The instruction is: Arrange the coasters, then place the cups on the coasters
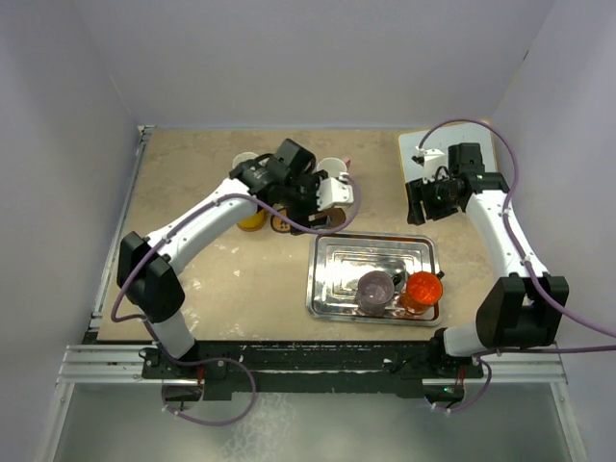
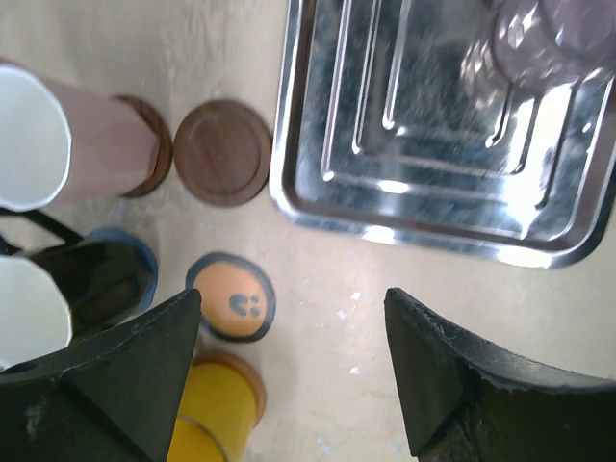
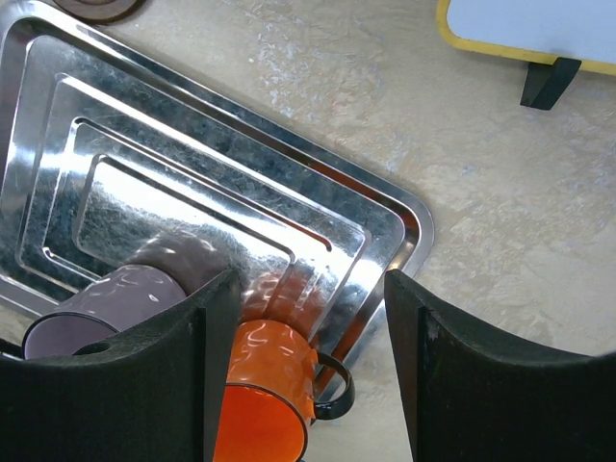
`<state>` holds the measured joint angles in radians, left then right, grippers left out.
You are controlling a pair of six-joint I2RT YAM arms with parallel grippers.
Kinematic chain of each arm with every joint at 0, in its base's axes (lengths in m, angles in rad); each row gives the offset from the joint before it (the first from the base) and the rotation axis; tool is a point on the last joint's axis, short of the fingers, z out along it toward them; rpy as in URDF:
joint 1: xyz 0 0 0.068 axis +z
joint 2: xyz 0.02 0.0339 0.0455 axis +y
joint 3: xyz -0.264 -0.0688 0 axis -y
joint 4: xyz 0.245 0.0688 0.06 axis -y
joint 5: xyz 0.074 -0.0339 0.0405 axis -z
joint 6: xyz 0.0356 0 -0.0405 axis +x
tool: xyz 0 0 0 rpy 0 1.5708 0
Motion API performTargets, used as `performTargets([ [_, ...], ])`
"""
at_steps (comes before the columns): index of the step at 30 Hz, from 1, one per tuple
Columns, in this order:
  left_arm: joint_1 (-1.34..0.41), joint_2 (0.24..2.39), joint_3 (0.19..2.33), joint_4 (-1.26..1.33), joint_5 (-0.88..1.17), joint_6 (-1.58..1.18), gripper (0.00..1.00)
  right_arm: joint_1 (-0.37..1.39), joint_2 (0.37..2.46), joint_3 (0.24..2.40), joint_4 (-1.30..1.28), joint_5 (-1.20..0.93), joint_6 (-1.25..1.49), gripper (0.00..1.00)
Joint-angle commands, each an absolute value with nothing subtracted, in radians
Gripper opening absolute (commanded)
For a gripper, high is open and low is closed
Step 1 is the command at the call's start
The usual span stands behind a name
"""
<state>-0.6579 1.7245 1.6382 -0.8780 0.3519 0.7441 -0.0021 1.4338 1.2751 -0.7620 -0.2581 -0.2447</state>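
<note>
The left gripper [image 2: 294, 308] hung over the bare tabletop just beside the steel tray [image 2: 414, 236], its jaws spread wide with nothing between them. Below it lay the black coaster with the orange centre [image 2: 231, 296], uncovered. Beyond that, just beside the tray's corner, a dark brown coaster [image 2: 222, 152] was also uncovered. Next to it the pinkish-white mug [image 2: 91, 144] stood on the other dark brown coaster [image 2: 160, 146]. The black mug with the white interior [image 2: 96, 284] sat on the blue coaster [image 2: 141, 255], and the yellow-orange mug [image 2: 212, 414] on an orange-brown coaster [image 2: 246, 371]. The pale cream mug [image 1: 244, 162] stood farther back; from above, under the arm, it could not be told whether a coaster lay beneath it. The right gripper [image 3: 310, 289] hovered above the tray's far right end, its jaws likewise apart and empty. On the tray's near right end the greyish-purple mug [image 3: 115, 298] and the orange-red mug [image 3: 265, 385] stood side by side, close together. A white board with a yellow edge [image 3: 529, 24] lay on the table beyond the tray
</note>
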Motion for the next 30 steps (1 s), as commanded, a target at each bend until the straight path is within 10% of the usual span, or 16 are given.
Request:
performTargets([
  [1,-0.749,1.723,1.663,-0.736,0.323,0.499,0.74,-0.008,1.436,1.316,-0.772,-0.284,-0.221,0.64],
  [30,-1.075,2.01,1.748,-0.599,0.245,0.201,0.74,-0.059,1.336,1.186,-0.643,-0.238,-0.146,0.66],
])
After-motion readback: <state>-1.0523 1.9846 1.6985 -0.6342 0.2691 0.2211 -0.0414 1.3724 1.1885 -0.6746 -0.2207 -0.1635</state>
